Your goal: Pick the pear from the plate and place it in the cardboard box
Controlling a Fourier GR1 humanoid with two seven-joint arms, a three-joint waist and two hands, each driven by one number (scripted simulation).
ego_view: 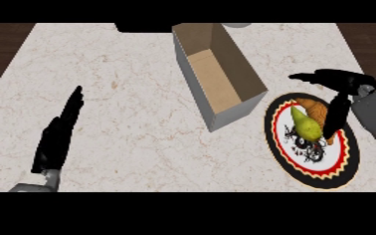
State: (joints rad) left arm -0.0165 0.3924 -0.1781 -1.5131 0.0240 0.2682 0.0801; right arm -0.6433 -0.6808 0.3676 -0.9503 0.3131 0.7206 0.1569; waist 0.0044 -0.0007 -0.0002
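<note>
Though the right hand (351, 83) is spread open, one finger (337, 113) pointing down just beside the pear (305, 125), it grips nothing yet. The pear lies on the plate (316, 175) beside a brown pastry (320, 109), so picking is the step in hand. Next, the fingers must close round the pear, then carry it left to the open cardboard box (220, 79). The left hand (55, 139) rests open at the worktop's (132, 104) left.
</note>
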